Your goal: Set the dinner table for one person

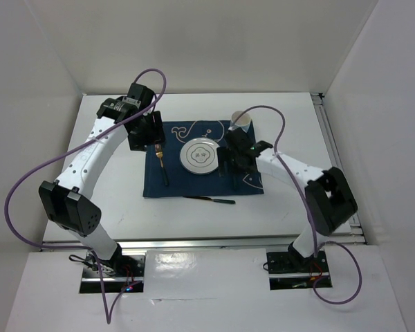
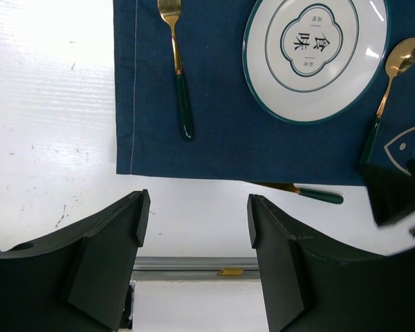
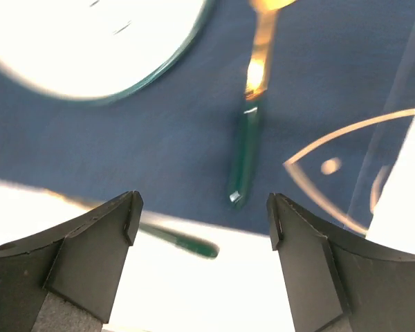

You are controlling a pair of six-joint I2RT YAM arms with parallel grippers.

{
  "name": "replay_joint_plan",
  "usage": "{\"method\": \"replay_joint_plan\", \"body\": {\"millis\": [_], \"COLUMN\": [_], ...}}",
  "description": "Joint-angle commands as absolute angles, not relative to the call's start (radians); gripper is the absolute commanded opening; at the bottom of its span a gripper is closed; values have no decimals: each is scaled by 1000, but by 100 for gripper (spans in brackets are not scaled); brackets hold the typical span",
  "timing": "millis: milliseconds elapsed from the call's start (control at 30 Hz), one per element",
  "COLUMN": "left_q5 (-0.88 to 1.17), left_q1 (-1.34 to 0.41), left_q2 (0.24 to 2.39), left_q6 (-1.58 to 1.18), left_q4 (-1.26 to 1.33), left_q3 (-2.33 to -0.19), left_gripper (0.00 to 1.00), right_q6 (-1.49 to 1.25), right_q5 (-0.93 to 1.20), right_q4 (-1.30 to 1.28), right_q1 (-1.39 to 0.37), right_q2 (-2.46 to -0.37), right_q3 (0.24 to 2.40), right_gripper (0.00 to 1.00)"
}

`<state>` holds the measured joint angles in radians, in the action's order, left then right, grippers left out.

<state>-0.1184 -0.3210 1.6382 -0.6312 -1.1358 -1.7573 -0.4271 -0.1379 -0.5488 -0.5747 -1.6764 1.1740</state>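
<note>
The white dinner table (image 1: 111,200) carries a dark blue placemat (image 1: 173,183) with a white plate (image 1: 199,155) at its middle. A gold fork with a green handle (image 1: 160,162) lies on the mat left of the plate. A gold spoon with a green handle (image 2: 394,76) lies right of the plate. A green-handled knife (image 1: 211,199) lies on the bare table just in front of the mat. My left gripper (image 1: 145,131) is open and empty above the mat's far left corner. My right gripper (image 1: 236,160) is open and empty over the spoon (image 3: 245,155).
A cup (image 1: 241,123) stands at the mat's far right corner. White walls enclose the table on three sides. A metal rail (image 1: 339,159) runs along the right edge and another (image 2: 194,263) along the near edge.
</note>
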Motion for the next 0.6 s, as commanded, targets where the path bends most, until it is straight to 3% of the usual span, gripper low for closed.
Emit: {"method": "replay_joint_plan", "body": {"millis": [0, 167, 567], "left_q5": [-127, -118, -109], "left_q1": [-314, -314, -314], "left_q2": [1601, 1601, 1611], "left_q6": [-620, -620, -620], "left_q4": [-1126, -1126, -1126], "left_q3": [-1763, -1763, -1740], "left_gripper": [76, 76, 76], "right_q6": [-315, -218, -135], "right_q5": [-60, 12, 146], "right_q4": [-476, -466, -370], "right_q1": [-649, -730, -730], "right_q2": [-1549, -1520, -1650], "right_q3": [1079, 1014, 1003], "right_gripper": [85, 77, 75]}}
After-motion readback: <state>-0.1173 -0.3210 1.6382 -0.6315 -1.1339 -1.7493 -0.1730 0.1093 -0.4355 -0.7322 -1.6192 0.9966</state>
